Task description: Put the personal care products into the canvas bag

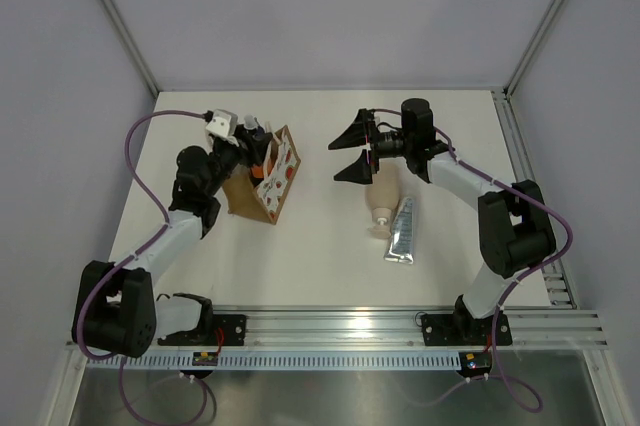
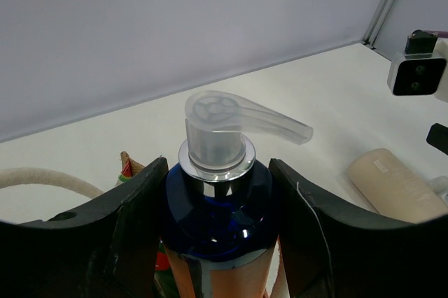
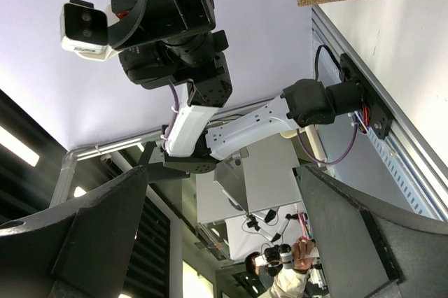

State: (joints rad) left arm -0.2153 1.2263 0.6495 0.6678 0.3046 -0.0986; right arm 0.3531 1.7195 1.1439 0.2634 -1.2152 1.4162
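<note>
Clamping the orange bottle (image 2: 217,214) over the canvas bag (image 1: 262,196), the left tool (image 2: 217,172) hovered; the right tool (image 1: 355,151) gaped beside beige bottle (image 1: 383,201) and tube (image 1: 403,231).

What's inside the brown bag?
An orange pump bottle, clamped by the left gripper, stands in the opening of the canvas bag. Whatever lies beneath is covered by bottle and jaws.
</note>
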